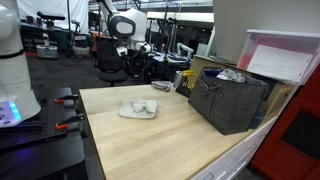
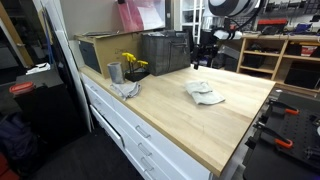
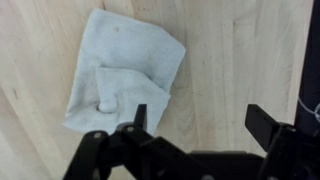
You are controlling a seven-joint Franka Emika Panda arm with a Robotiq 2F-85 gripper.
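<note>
A folded pale-grey cloth (image 3: 125, 70) lay flat on the light wooden worktop (image 3: 235, 60), under my pincer (image 3: 200, 120) and off toward one finger's side. In both exterior views it sat mid-worktop, well apart from the dark checked fabric bag (image 1: 228, 100) at the back edge. A small metal cup (image 2: 114, 72) stood beside that bag, with a crumpled grey rag (image 2: 127, 88) just before it.

Wrist view: the gripper (image 3: 200, 122) body is cut off by the lower edge, and one finger covers part of the folded cloth (image 3: 125, 65). In an exterior view, the robot arm (image 1: 14, 60) is cut off at the top edge. The dark bag (image 1: 228, 105) contents are too small to identify.
</note>
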